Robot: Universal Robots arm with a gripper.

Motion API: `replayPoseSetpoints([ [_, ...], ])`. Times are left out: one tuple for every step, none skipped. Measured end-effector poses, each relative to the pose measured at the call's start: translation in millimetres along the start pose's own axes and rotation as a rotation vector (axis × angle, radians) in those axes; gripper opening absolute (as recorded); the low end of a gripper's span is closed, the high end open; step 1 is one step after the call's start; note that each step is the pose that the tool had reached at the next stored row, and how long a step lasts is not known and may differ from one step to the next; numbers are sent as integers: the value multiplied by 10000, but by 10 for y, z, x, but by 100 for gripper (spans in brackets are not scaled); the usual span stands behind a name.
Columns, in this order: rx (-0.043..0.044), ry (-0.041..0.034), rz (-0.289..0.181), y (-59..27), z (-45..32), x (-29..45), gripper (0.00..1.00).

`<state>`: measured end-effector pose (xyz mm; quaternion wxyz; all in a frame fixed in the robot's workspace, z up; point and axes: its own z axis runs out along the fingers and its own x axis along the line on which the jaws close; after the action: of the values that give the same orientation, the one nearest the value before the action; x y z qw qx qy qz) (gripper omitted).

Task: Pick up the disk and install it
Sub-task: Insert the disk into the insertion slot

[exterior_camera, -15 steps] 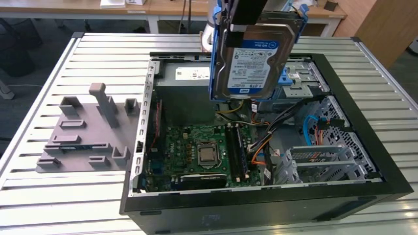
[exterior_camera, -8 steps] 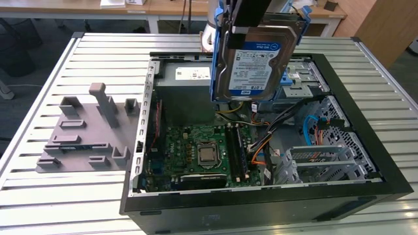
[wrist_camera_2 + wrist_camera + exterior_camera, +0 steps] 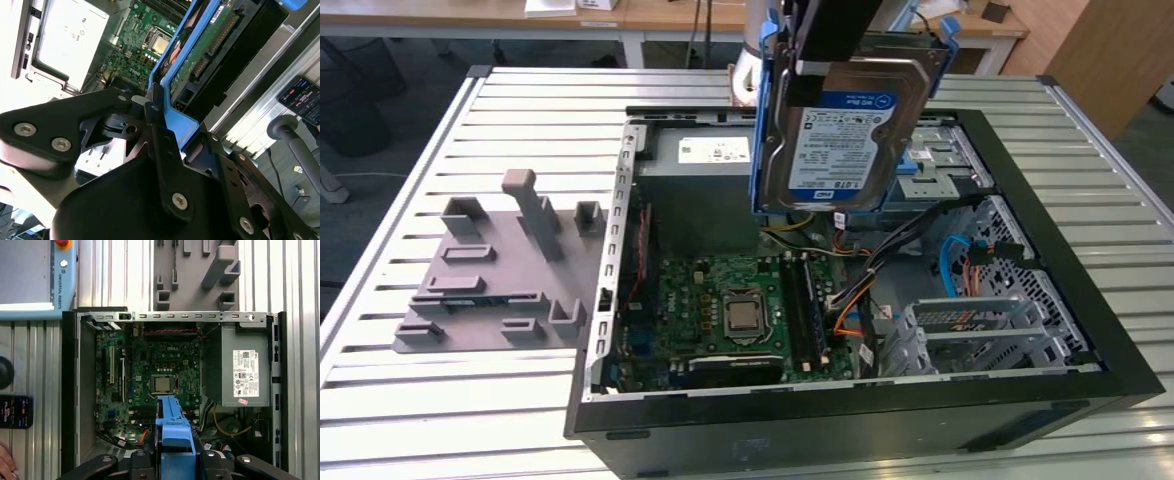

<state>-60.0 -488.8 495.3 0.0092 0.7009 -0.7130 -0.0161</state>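
The disk (image 3: 834, 140), a grey metal drive with a white and blue label in a blue carrier frame, hangs upright above the open computer case (image 3: 1067, 300). My gripper (image 3: 851, 55) is shut on its upper edge. In the first wrist view the blue carrier (image 3: 172, 427) juts out from between my fingers (image 3: 145, 462), over the motherboard (image 3: 150, 370). The second wrist view shows the disk's circuit-board side (image 3: 207, 47) and my gripper (image 3: 167, 132) clamped on the blue frame.
Inside the case lie a grey power supply box (image 3: 240, 370) with a white sticker, cables, and a metal drive cage (image 3: 974, 330) at the exterior view's right. A grey fixture (image 3: 500, 270) lies on the slatted table (image 3: 427, 400) beside the case. A hand (image 3: 5, 460) shows near a smartphone (image 3: 15, 411).
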Motion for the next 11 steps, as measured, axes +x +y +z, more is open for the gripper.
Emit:
replayPoseSetpoints([
  [0,0,0,0,0,10,36],
  [0,0,0,-1,1,20,36],
  [0,0,0,-1,1,29,36],
  [0,1,0,-2,1,36,36],
  [0,0,0,-2,2,43,36],
  [0,-1,0,-3,2,50,36],
  [0,0,-1,-4,3,58,36],
  [0,0,-1,-5,3,64,36],
  [0,1,0,-6,3,70,36],
  [0,0,0,-9,4,73,36],
  [0,0,0,-14,4,74,36],
])
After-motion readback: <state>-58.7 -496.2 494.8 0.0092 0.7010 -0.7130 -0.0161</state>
